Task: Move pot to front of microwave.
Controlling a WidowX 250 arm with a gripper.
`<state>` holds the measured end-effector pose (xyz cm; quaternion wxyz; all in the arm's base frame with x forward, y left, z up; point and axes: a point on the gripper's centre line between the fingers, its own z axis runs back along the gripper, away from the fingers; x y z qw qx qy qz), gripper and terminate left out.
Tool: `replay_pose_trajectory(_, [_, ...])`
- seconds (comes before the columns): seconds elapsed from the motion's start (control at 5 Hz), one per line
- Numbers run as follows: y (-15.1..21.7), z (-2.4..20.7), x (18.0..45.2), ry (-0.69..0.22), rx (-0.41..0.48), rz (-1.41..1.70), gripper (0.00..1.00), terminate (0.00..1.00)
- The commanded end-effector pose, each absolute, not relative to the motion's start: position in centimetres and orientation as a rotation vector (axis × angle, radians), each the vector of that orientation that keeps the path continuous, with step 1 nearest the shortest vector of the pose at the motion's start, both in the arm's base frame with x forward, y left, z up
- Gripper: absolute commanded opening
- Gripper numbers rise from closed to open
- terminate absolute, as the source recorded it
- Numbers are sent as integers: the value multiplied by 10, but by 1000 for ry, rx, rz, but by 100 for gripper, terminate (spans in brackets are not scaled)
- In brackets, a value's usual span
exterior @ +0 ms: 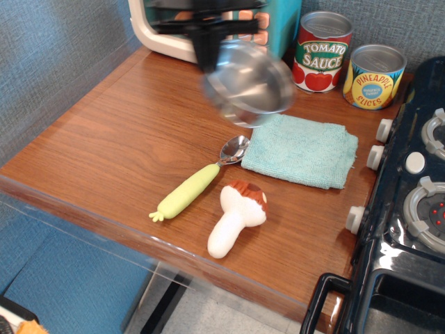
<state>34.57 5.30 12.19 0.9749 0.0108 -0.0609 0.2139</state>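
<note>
1. Swinging through the air is the pot [249, 85], blurred and tilted, its open side turned toward us and clear of the bench [118, 146].
2. The gripper [207, 50] is a dark smear just above and left of the pot, clamped on its upper-left rim, I'd say. The pot hangs below and to the right of it, which is why it tips rather than sitting level.
3. The blur hides the exact spread of the jaws, but a pot airborne like that has to be held, so I read them as closed narrow on the rim.
4. The microwave [160, 31] sits at the back left, cream body with a teal front, partly hidden by the arm. The pot is in the air just in front of it, toward its right side.
5. Bare wood lies in front of the microwave, and that looks like the landing spot.
6. A teal cloth [300, 150] lies flat to the right with nothing on it.
7. A spoon [199, 181] with a yellow-green handle lies near the cloth's left edge, and a toy mushroom [236, 218] just below it, both well short of the drop zone.
8. Two cans [348, 61] stand at the back right and the stove [410, 209] runs down the right edge, all out of the pot's way.
9. My call: still to do is lowering it, levelling it and letting go.
</note>
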Motion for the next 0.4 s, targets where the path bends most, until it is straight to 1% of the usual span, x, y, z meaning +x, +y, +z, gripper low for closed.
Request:
replay_pose_trajectory(0.0, [127,121,336,-126,83,550,0,0])
replay_pose_trajectory(0.2, [146,109,342,-95,95,587,0,0])
